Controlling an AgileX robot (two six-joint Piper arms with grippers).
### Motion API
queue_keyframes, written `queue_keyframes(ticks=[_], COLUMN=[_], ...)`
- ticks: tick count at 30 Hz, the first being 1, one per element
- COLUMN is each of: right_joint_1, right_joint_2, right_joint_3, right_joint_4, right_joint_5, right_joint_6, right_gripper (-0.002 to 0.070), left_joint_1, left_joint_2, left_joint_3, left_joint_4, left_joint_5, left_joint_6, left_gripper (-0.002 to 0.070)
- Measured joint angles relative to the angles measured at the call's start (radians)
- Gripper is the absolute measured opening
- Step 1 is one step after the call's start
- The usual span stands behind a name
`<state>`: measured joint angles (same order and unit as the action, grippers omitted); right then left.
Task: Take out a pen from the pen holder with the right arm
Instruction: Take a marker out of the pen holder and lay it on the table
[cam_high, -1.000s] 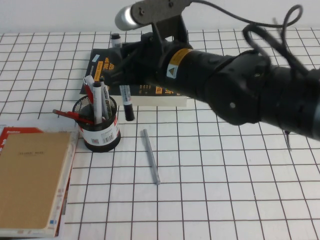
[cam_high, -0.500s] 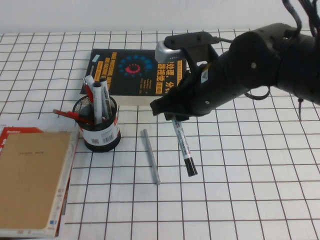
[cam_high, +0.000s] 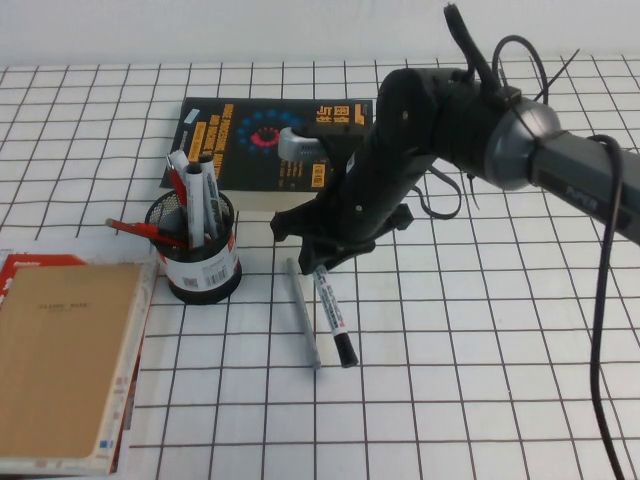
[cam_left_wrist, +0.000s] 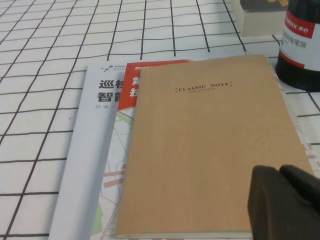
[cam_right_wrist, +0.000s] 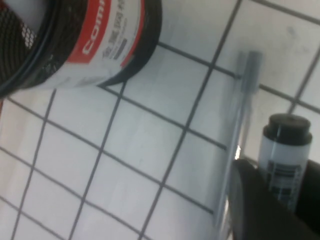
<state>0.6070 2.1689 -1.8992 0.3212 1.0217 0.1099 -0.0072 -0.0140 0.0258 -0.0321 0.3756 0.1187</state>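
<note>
Right gripper (cam_high: 322, 262): mid-bench (cam_high: 480, 380), jaws pinching marker (cam_high: 333, 318), cap end down, clear of holder (cam_high: 203, 262) to its left, just right of the flat-lying grey pen (cam_high: 302, 315).
Left gripper (cam_left_wrist: 282, 200): over notebook (cam_left_wrist: 210, 140), near left.
Step, likely: marker out, awaiting set-down.
Next: lower, release gently.

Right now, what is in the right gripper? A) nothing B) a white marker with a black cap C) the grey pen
B: the right gripper clamps a white marker, cap end down beside the grey pen lying on the table; the left gripper is above the tan notebook.
</note>
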Motion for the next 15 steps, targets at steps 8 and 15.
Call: queue_keyframes(ticks=[8,15], right_joint_1=[-0.012,-0.02], right_joint_2=[0.125,0.175], right_joint_3=[-0.1,-0.113], right_joint_4=[0.042,0.069], right_joint_5=[0.004,-0.041], right_joint_6=[-0.025,-0.029], right_gripper=[0.013,0.013], left_joint_1=[0.0,0.0], left_joint_2=[0.0,0.0], left_joint_3=[0.0,0.0], left_joint_4=[0.0,0.0], left_joint_5=[0.0,0.0], left_joint_6=[0.0,0.0], left_gripper=[-0.0004,-0.0004])
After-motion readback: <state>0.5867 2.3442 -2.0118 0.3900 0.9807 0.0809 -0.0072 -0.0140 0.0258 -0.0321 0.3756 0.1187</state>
